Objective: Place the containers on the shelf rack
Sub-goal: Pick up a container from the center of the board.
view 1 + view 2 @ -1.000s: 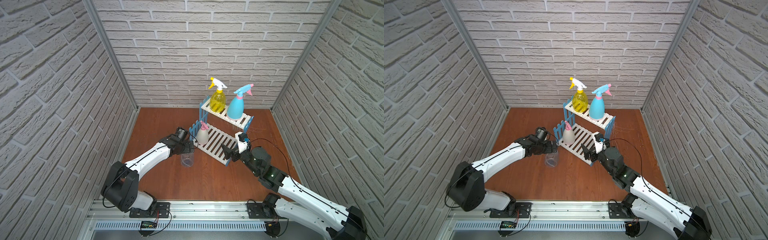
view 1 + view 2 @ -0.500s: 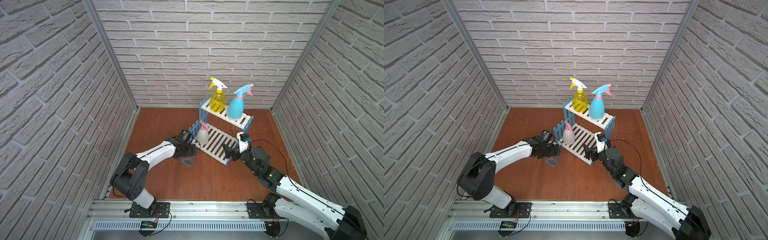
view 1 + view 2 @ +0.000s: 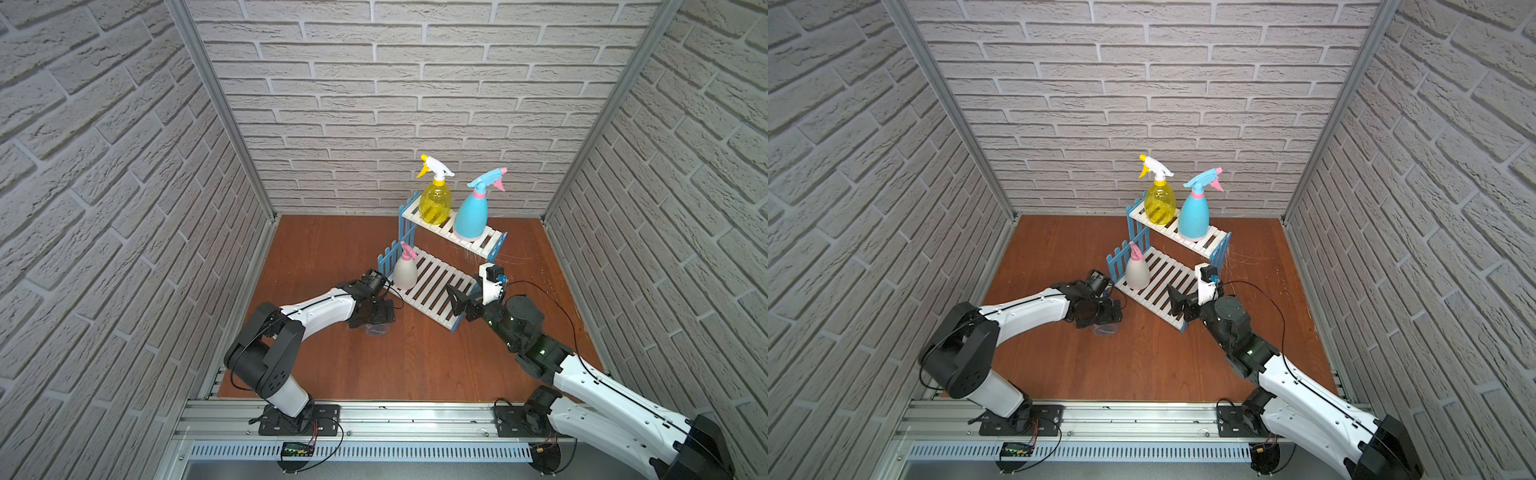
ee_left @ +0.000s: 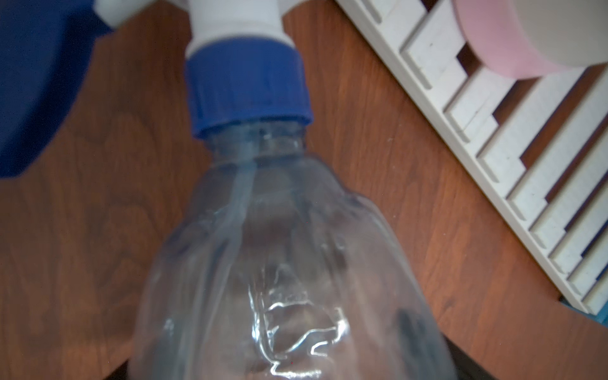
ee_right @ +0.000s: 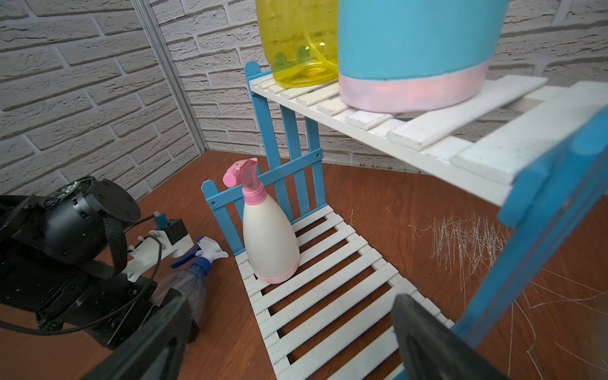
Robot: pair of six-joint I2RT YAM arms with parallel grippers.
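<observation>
The left gripper [image 3: 379, 316] has come down over the clear bottle [image 5: 187, 283], which lies on its side on the table [image 3: 415, 365] just in front of the shelf rack [image 3: 434, 291], with its blue-and-white trigger end pointing at the lower shelf. A second ago the gripper sat higher and more of the clear body showed beneath it; now, in both top views, only the base end peeks out past the fingers. The jaws stand wide on either side of the body, and the bottle's shoulder and blue collar fill the left wrist view, so it sits between them with no squeeze visible yet; closing looks like the step in hand. It is the last container off the rack: the yellow bottle [image 3: 435, 203] and the light blue bottle [image 3: 471, 216] stand on the upper shelf, and the cream bottle [image 3: 405, 272] stands upright at the lower shelf's end nearer the left arm, by the blue fence panel. The right gripper [image 3: 463, 305] has not moved and hovers empty, spread wide, at the lower shelf's near corner
</observation>
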